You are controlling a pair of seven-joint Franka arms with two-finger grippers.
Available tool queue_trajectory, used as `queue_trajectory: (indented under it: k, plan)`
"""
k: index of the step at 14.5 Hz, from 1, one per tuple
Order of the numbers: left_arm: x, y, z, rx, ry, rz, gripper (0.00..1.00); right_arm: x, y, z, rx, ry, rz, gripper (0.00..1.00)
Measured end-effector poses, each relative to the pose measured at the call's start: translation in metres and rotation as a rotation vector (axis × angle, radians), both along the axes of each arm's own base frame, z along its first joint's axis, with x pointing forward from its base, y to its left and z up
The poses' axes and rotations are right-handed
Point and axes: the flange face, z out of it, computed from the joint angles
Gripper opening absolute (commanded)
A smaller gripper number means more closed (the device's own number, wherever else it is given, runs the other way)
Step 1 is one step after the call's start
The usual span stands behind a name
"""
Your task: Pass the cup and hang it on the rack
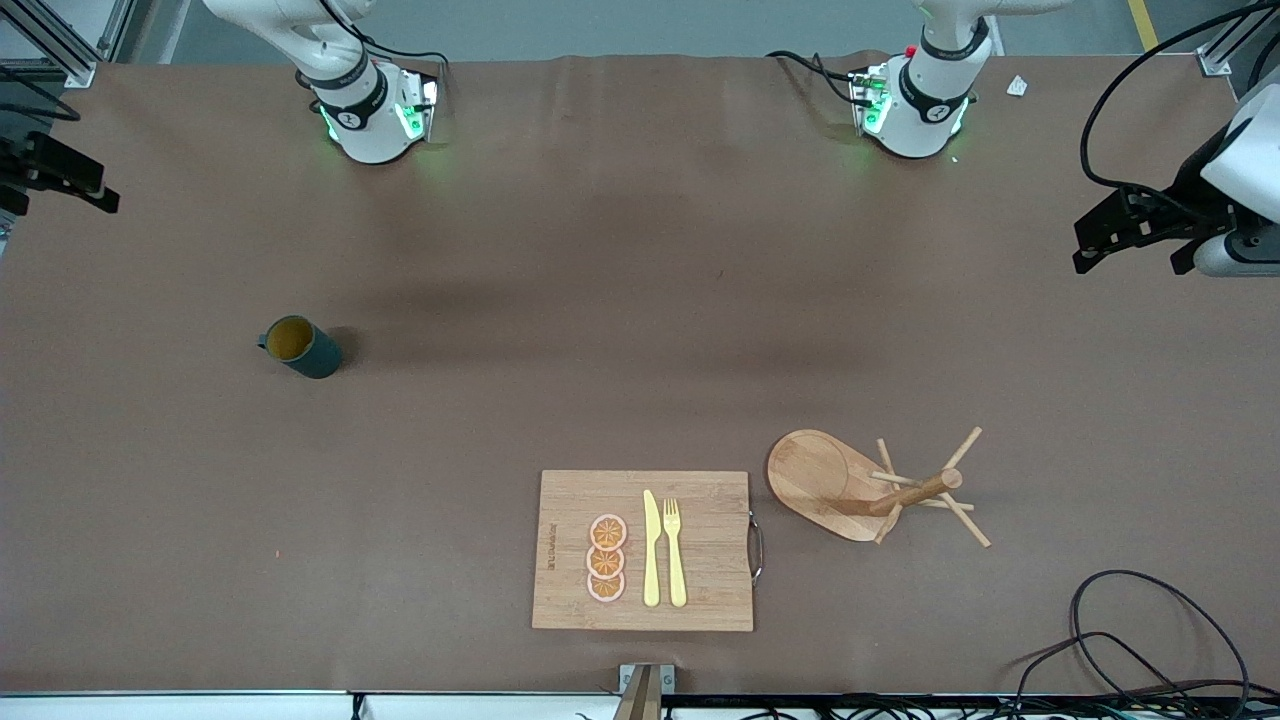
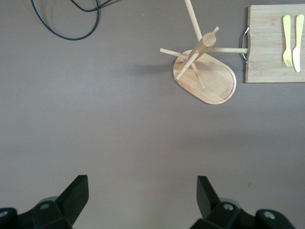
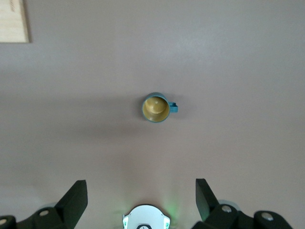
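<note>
Brown table (image 1: 600,300): both grippers' fingers wide, empty.

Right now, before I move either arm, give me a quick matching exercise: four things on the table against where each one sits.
1. cup
2. rack
3. fork
4. orange slices

A. beside the knife, on the cutting board
B. stacked in a row on the board's right-arm side
C. upright, alone, toward the right arm's end
D. beside the board, toward the left arm's end

Pairs: 1-C, 2-D, 3-A, 4-B
</note>
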Motion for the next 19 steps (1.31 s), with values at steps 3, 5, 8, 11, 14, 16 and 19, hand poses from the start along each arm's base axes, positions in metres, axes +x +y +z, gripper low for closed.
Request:
queue_trajectory:
  k: [3,5,8,11,14,16,19]
  plan:
    - [0.000,0.000,0.000,0.000,0.001,0.000,1.00,0.034,0.000,-0.061,-0.003,0.099,0.012,1.00]
    - [0.000,0.000,0.000,0.000,0.001,0.000,1.00,0.051,0.000,-0.099,0.013,0.129,0.100,1.00]
    - [0.000,0.000,0.000,0.000,0.001,0.000,1.00,0.059,-0.004,-0.157,0.032,0.116,0.201,1.00]
    - [0.000,0.000,0.000,0.000,0.001,0.000,1.00,0.053,-0.007,-0.212,0.050,0.112,0.280,1.00]
    - [0.000,0.000,0.000,0.000,0.001,0.000,1.00,0.042,-0.016,-0.255,0.111,0.080,0.376,1.00]
    - [0.000,0.000,0.000,0.000,0.002,0.000,1.00,0.032,-0.032,-0.283,0.137,0.050,0.432,0.99]
    - [0.000,0.000,0.000,0.000,0.002,0.000,1.00,0.017,-0.039,-0.319,0.143,0.009,0.507,0.99]
